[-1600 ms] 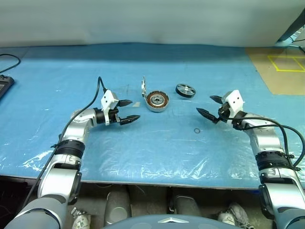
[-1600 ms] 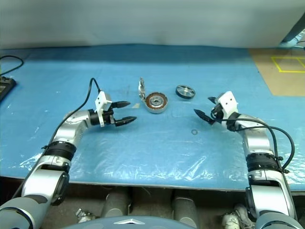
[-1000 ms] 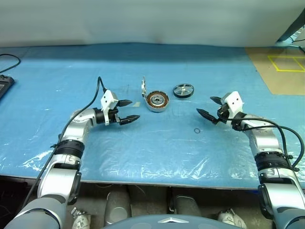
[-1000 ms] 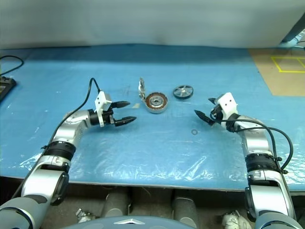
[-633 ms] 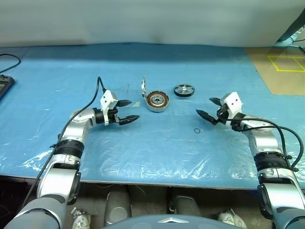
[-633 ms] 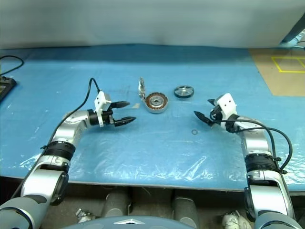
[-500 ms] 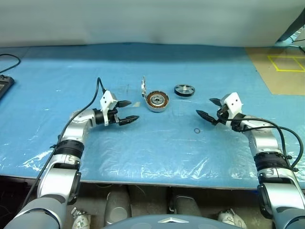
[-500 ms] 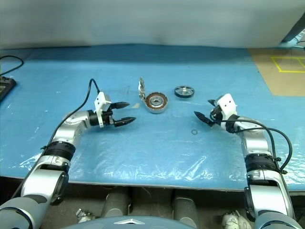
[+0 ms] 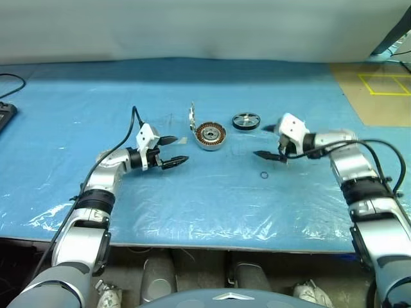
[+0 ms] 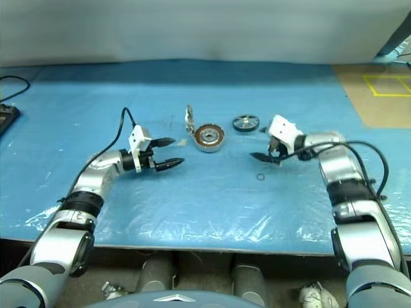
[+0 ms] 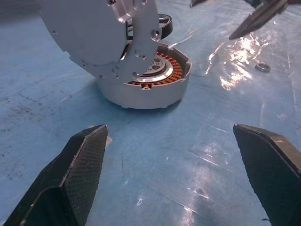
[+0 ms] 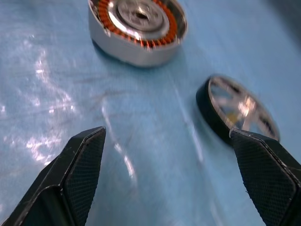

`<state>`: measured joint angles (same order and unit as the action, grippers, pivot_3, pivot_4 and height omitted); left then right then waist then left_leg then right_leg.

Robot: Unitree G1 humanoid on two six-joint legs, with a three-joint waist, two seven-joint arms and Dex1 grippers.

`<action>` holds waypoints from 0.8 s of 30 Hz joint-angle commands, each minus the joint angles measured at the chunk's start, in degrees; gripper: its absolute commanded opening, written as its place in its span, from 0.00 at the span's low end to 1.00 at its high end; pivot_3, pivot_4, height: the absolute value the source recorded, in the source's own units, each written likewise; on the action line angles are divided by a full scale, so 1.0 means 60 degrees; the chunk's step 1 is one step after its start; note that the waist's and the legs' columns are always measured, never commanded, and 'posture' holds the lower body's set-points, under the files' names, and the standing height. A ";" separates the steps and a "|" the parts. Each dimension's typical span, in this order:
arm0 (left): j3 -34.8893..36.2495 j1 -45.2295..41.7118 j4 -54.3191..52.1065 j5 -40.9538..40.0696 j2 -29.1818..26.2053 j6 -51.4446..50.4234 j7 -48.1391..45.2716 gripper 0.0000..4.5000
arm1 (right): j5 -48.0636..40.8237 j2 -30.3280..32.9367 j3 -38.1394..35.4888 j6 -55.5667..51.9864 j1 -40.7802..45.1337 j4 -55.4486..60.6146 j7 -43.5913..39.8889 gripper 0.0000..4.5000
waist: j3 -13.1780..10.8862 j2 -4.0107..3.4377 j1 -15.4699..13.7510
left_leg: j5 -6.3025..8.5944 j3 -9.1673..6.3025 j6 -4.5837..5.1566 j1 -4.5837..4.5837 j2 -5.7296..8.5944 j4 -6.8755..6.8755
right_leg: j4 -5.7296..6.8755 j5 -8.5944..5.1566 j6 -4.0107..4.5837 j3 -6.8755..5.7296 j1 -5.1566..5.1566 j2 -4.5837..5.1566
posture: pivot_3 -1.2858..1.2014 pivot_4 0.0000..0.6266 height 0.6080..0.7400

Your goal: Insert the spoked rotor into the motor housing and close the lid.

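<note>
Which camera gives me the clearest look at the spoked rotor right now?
The right wrist view: the spoked rotor lies close ahead, black rim and silvery spokes visible, though slightly blurred. The head views show it small but whole, beside the motor housing. In the left wrist view just a sliver of its rim peeks from behind the raised lid.

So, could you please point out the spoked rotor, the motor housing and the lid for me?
spoked rotor [image 9: 246,121], left eye view, on its silvery centre hub.
motor housing [image 9: 211,135], left eye view, on the metal hub inside the copper windings.
lid [image 11: 101,35], left wrist view, on its plain grey outer face.
</note>
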<state>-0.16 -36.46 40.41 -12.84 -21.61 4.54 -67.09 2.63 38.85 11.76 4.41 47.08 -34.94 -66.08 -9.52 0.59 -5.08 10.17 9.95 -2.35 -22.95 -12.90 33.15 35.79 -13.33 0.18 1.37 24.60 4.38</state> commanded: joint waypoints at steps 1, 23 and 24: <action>0.0051 0.0049 -0.0227 -0.0049 0.0055 0.0177 0.0089 1.00 | 0.0766 -0.0168 0.0780 0.0919 0.1421 -0.0857 -0.0879 0.99 | 0.0000 0.0000 -0.0010 | -0.0001 0.0000 0.0001 -0.0008 0.0000 0.0003 | 0.0001 0.0000 0.0001 -0.0001 0.0004 0.0000 | 0.52 0.24 1.00; 0.0065 0.1076 -0.1438 -0.0119 0.0164 -0.0048 0.0625 1.00 | 0.4239 -0.3308 0.3166 0.4457 0.5269 -0.6469 0.0417 0.99 | -0.0003 -0.0003 0.0201 | 0.0001 -0.0002 0.0008 -0.0077 -0.0049 0.0079 | 0.0160 -0.0037 0.0072 -0.0016 0.0116 -0.0012 | 0.52 0.24 1.00; 0.0067 0.1104 -0.1469 -0.0123 0.0160 -0.0065 0.0648 1.00 | 0.4250 -0.3333 0.3136 0.4460 0.5323 -0.6488 0.0468 0.99 | -0.0004 -0.0005 0.0206 | 0.0002 -0.0001 0.0007 -0.0077 -0.0054 0.0089 | 0.0164 -0.0037 0.0072 -0.0015 0.0115 -0.0015 | 0.52 0.24 1.00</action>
<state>-0.37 -30.11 33.95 -12.63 -20.19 4.26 -63.44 28.17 19.12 31.73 30.67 76.01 -74.34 -64.25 -9.54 0.56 -3.84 10.19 9.95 -2.31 -23.42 -13.24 33.74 36.79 -13.55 0.62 1.28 25.29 4.29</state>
